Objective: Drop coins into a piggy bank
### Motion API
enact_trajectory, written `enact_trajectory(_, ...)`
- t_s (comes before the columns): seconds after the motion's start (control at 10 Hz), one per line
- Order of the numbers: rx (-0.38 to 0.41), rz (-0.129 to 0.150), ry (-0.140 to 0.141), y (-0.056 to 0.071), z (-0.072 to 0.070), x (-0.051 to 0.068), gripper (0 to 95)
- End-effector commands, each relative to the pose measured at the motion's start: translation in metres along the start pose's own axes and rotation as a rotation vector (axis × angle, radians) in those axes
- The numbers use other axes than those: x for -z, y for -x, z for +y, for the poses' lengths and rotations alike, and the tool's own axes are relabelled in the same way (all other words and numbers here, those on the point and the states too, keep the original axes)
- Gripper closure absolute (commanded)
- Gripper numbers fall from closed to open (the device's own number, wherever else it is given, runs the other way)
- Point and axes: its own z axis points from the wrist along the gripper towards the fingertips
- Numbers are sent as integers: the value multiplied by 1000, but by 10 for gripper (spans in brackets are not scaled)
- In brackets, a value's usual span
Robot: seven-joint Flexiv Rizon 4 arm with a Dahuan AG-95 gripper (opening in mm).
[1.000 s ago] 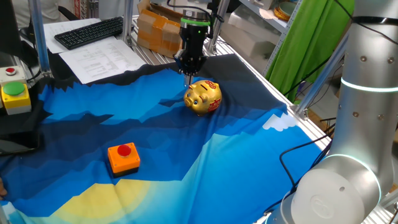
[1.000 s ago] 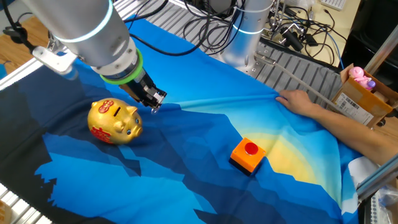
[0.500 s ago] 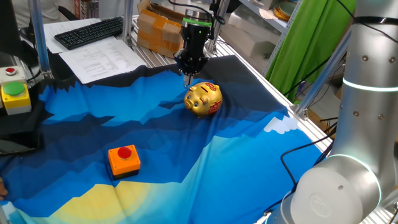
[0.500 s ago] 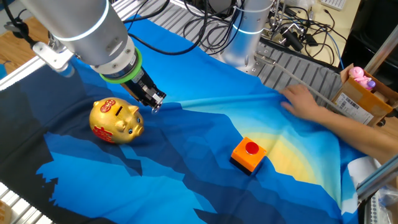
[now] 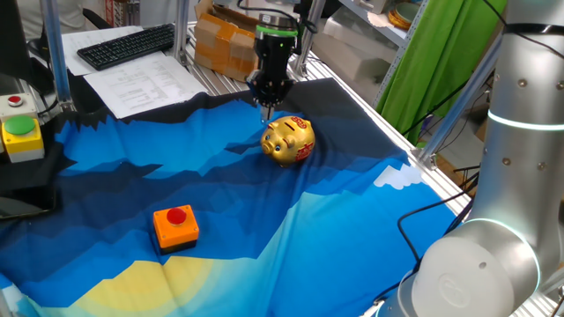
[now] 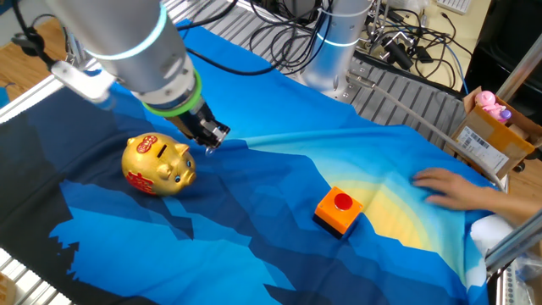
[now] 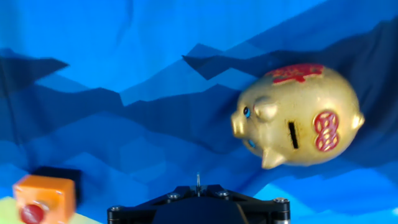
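1. Your piggy bank (image 5: pixel 288 140) stands upright on the blue cloth (image 5: pixel 220 220), toward the far side of the table as one fixed view shows it, well apart from the orange box with the red button (image 5: pixel 174 225).

2. In that view its long axis runs left to right with a slight tilt, snout toward the left and a little toward the camera; the red marks sit on its flank and back.

3. In the other fixed view the piggy bank (image 6: pixel 157 165) points its snout to the right, toward the gripper (image 6: pixel 212 146). The coin slot shows as a dark line on its back, set across the body's length.

4. In the hand view the piggy bank (image 7: pixel 297 116) lies in the right half of the frame, snout to the left, long axis nearly level, slot visible as a short dark vertical bar on its top.

5. Your gripper (image 5: pixel 267 106) hangs just beyond the snout end, beside the bank rather than over the slot, and not touching it.

6. Its fingers look drawn close together. In the hand view a thin sliver, edge-on, stands up between them; it may be a coin (image 7: pixel 198 181), but it is too small for you to be certain.

7. A person's hand (image 6: pixel 447 187) is moving over the cloth at the right of the other fixed view, well away from the bank.
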Motion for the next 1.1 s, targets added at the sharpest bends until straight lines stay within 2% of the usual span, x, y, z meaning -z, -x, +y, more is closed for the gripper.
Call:
enact_trajectory(0.1, 188, -7, -163, 5, -16, 3, 950)
enact_trajectory(0.7, 184, -48, -168, 10, -75, -2, 950)
enact_trajectory(0.9, 179, -48, -162, 10, -81, -5, 950)
enact_trajectory(1.1, 181, -64, -169, 13, -82, -8, 950)
